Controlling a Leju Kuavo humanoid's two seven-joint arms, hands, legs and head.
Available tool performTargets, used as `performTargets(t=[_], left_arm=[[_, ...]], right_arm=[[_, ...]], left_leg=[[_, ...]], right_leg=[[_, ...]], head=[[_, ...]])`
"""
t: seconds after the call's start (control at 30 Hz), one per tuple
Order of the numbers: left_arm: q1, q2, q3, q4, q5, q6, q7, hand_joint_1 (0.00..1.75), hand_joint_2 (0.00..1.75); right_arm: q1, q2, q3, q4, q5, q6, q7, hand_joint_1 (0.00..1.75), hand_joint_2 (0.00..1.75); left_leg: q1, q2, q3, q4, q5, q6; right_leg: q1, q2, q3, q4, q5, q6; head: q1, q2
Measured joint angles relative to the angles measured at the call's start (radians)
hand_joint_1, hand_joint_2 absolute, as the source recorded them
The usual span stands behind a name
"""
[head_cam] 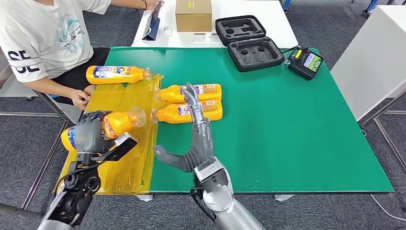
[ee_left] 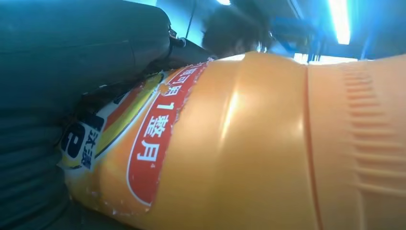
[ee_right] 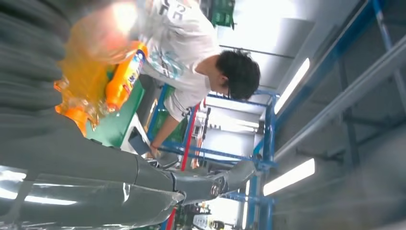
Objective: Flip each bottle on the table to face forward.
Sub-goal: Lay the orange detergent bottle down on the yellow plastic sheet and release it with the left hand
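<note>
My left hand (head_cam: 88,134) grips an orange bottle (head_cam: 114,123) above the yellow sheet (head_cam: 129,167) at the table's left; up close the bottle (ee_left: 249,143) shows a red label with white characters. Two more orange bottles (head_cam: 191,92) (head_cam: 189,112) lie side by side on the green mat (head_cam: 287,129), caps pointing left. A further bottle (head_cam: 115,74) lies at the sheet's far end. My right hand (head_cam: 191,143) is open above the mat, fingers stretched out over the two lying bottles, holding nothing. In the right wrist view its grey fingers (ee_right: 191,184) stand spread.
A person (head_cam: 43,43) sits at the left, one hand by the table edge near the yellow sheet. At the back stand a cardboard box (head_cam: 193,15), an open black foam case (head_cam: 249,42) and a controller (head_cam: 305,62). White cabinet at right.
</note>
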State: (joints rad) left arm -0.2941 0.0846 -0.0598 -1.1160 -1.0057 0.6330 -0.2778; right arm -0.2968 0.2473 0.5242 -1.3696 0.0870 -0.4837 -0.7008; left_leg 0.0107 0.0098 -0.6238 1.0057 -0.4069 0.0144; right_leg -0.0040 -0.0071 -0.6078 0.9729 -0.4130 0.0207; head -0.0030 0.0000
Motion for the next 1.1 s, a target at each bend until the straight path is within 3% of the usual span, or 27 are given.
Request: performTargets(t=[0.2, 0.47, 0.9, 1.03, 1.07, 1.1], left_arm=[[-0.046, 0.018, -0.027, 0.127, -0.097, -0.079, 0.050, 1.75, 1.75], [-0.099, 0.044, -0.089, 0.233, -0.220, -0.277, 0.081, 1.75, 1.75], [-0.183, 0.056, -0.150, 0.323, -0.284, -0.402, 0.091, 1.71, 1.75], [-0.209, 0.058, -0.158, 0.349, -0.271, -0.466, 0.075, 0.02, 1.75], [-0.215, 0.058, -0.157, 0.356, -0.257, -0.486, 0.067, 0.00, 1.75], [-0.221, 0.058, -0.157, 0.363, -0.240, -0.509, 0.057, 0.00, 1.31]], right_arm=[[-0.002, 0.005, 0.008, 0.025, 0.004, 0.013, 0.000, 0.00, 1.75], [-0.006, 0.008, 0.012, 0.042, -0.004, 0.050, 0.000, 0.00, 1.75], [-0.006, 0.018, 0.012, 0.060, -0.016, 0.080, 0.000, 0.00, 1.75], [-0.006, 0.022, 0.012, 0.065, -0.016, 0.084, 0.000, 0.00, 1.75], [-0.006, 0.022, 0.012, 0.066, -0.016, 0.085, 0.000, 0.00, 1.75], [-0.006, 0.022, 0.012, 0.068, -0.016, 0.085, 0.000, 0.00, 1.75]], left_leg=[[0.000, 0.000, 0.000, 0.000, 0.000, 0.000], [0.000, -0.001, 0.000, 0.000, 0.000, 0.000], [0.000, -0.002, 0.006, -0.001, 0.001, 0.000], [0.000, -0.002, 0.010, -0.001, 0.001, -0.001], [0.000, -0.002, 0.011, -0.001, 0.001, -0.001], [0.000, -0.002, 0.012, -0.001, 0.001, -0.001]], right_leg=[[0.000, 0.000, 0.000, 0.000, 0.000, 0.000], [0.000, -0.001, 0.000, 0.000, 0.000, 0.000], [0.000, -0.002, 0.008, 0.000, 0.000, 0.000], [0.000, -0.002, 0.012, 0.000, 0.000, 0.000], [0.000, -0.002, 0.012, 0.000, 0.000, 0.000], [0.000, -0.002, 0.013, 0.000, 0.000, 0.000]], head=[[0.000, 0.000], [0.000, 0.000], [0.000, 0.000], [0.000, 0.000], [0.000, 0.000], [0.000, 0.000]])
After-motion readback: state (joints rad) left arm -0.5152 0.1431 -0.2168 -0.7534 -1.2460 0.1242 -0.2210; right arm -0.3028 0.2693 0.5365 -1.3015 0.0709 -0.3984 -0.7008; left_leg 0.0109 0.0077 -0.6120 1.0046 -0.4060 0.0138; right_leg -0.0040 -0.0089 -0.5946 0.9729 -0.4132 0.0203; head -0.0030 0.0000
